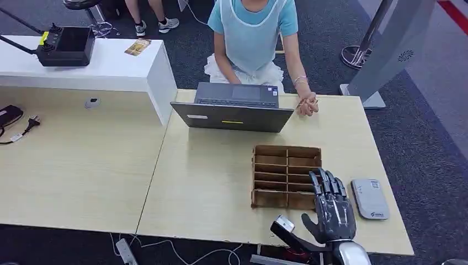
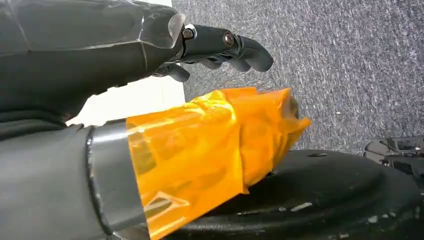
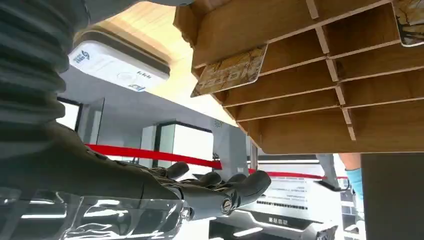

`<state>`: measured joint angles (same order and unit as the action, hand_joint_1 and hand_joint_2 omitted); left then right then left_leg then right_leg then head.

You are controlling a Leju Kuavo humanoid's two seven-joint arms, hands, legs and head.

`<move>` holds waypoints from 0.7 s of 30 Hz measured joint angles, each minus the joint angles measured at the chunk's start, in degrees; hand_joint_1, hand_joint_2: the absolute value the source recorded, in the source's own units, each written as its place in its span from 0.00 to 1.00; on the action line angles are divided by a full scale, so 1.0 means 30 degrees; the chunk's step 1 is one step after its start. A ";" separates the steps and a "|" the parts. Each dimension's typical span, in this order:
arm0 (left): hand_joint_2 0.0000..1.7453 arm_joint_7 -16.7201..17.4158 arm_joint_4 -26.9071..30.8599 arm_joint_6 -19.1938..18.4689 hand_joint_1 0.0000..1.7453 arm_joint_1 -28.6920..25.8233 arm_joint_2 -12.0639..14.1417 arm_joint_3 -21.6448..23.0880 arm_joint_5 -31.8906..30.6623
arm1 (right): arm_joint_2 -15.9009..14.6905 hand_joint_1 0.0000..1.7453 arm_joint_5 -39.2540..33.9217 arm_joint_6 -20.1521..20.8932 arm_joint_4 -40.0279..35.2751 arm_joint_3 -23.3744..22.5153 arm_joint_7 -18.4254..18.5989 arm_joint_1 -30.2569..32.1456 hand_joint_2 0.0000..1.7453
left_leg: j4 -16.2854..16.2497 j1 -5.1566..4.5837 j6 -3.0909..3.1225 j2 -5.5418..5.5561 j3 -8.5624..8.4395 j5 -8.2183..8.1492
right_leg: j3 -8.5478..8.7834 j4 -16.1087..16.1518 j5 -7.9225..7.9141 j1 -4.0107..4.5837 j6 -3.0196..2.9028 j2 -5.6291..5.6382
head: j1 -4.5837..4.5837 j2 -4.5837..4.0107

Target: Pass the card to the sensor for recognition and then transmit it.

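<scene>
The right hand (image 1: 333, 205) is seen hovering at the near right corner of the wooden slotted card rack (image 1: 286, 176), palm down, fingers stretched forward and slightly apart over the rack's near right compartments. Nothing is held in it. In the right wrist view the same hand (image 3: 220, 192) is shown with the fingers loosely extended and nothing between them.

A card (image 3: 231, 71) with a gold-brown pattern is caught in the right wrist view, sticking out of one of the rack's slots at a tilt. A second card (image 3: 411, 21) is glimpsed in another slot at the picture's edge. Neither can be picked out in the head view, tbh.

The grey card sensor (image 1: 370, 198) is laid flat on the light wooden table (image 1: 209, 187), just to the right of the rack and just beside the right hand.

The left hand (image 2: 150, 55) is seen over grey carpet, fingers loosely extended with nothing in them, thumb wrapped in orange tape.

A dark laptop (image 1: 234, 107) is set behind the rack, and a person in a light blue top (image 1: 254, 33) is seated behind it, one hand resting on the table edge.
</scene>
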<state>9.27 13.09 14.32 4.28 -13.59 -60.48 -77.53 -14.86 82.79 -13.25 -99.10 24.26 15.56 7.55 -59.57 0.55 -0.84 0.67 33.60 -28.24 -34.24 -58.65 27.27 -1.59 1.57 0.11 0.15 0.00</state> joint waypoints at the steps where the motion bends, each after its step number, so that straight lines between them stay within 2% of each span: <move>1: 0.00 0.0000 0.0000 -0.0007 0.00 0.0000 0.0007 0.0000 -0.0051 | 0.0044 0.00 0.0022 0.0007 0.0080 0.0000 -0.0015 -0.0061 1.00 | 0.0000 0.0000 0.0000 0.0000 -0.0001 0.0000 | 0.0000 0.0000 0.0000 0.0000 0.0000 0.0000 | 0.0007 0.0000; 21: 0.00 0.0007 0.0000 -0.0015 0.00 0.0001 0.0138 0.0000 -0.0182 | 0.0685 0.00 0.0219 -0.0022 0.1122 0.0000 -0.0153 -0.0745 1.00 | 0.0000 0.0000 -0.0001 0.0000 -0.0002 0.0002 | 0.0000 -0.0001 -0.0002 0.0000 -0.0002 0.0000 | 0.0000 0.0000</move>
<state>9.29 13.09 14.27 4.29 -13.18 -60.48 -78.07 -12.81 83.45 -13.31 -95.73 24.26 15.10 5.32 -59.57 0.55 -0.85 0.67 33.59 -28.24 -34.24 -58.65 27.26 -1.59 1.57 0.11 0.15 0.00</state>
